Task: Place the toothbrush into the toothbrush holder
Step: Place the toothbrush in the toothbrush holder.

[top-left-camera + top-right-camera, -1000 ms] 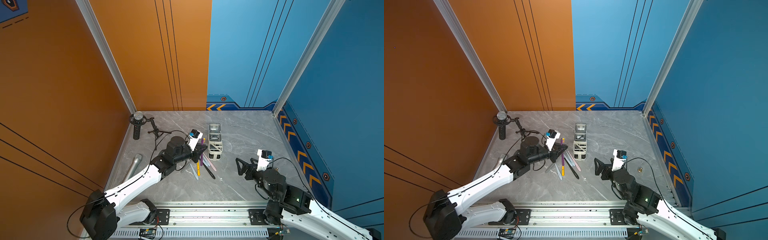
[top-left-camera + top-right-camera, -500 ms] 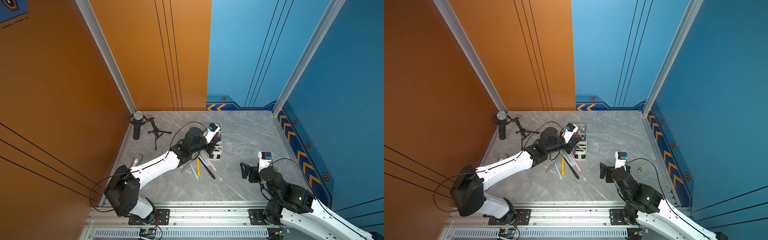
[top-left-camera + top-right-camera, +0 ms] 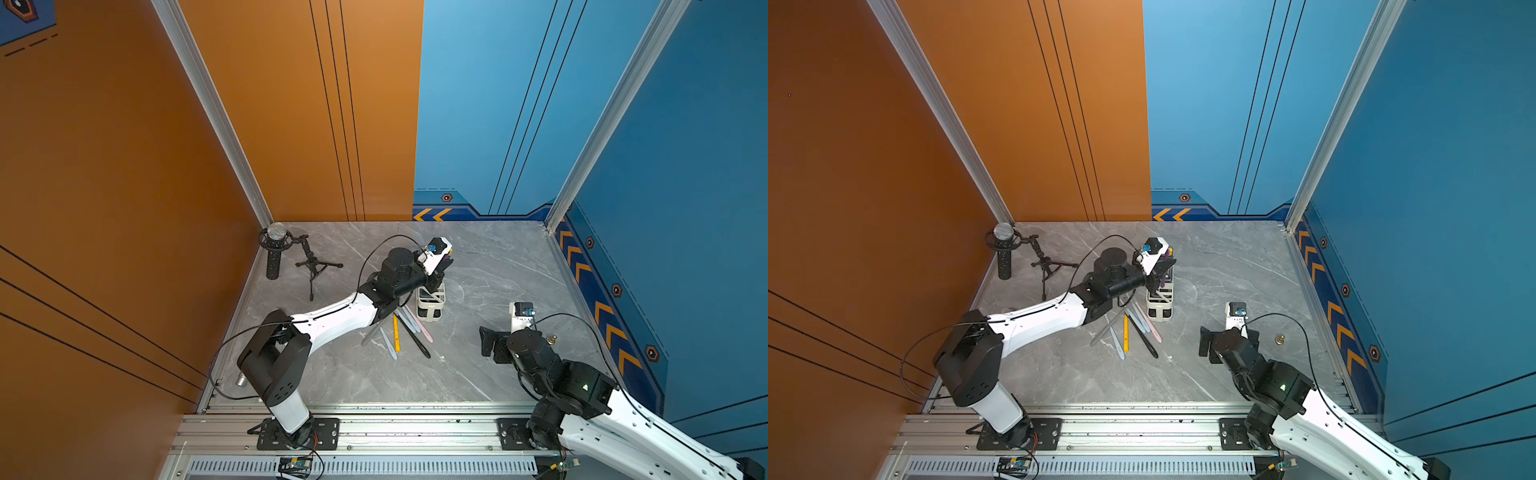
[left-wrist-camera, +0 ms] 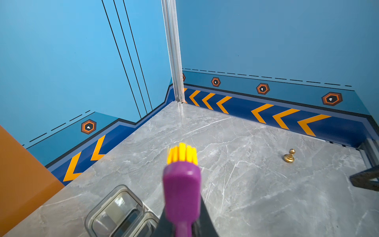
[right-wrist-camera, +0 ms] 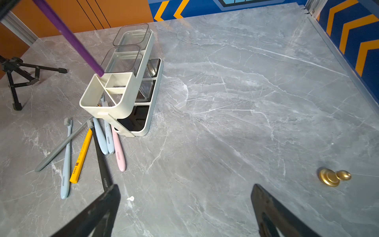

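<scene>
Purple toothbrush (image 5: 69,39) is pinched tight in the left claw (image 4: 183,227), its handle tip down at the rim of the white toothbrush holder (image 5: 125,96), so it likely needs lowering straight into the slot next, while the right claw (image 5: 185,187) sits spread wide at 4 o'clock from the holder.

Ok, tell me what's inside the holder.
Only the purple toothbrush's handle tip, at the holder's divided slot; the clear cups look empty. Its top covers the dark lower tier.

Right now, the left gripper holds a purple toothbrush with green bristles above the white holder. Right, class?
No: the bristles are yellow, not green, as the left wrist view shows. The left gripper does hold the purple toothbrush above the white holder.
</scene>
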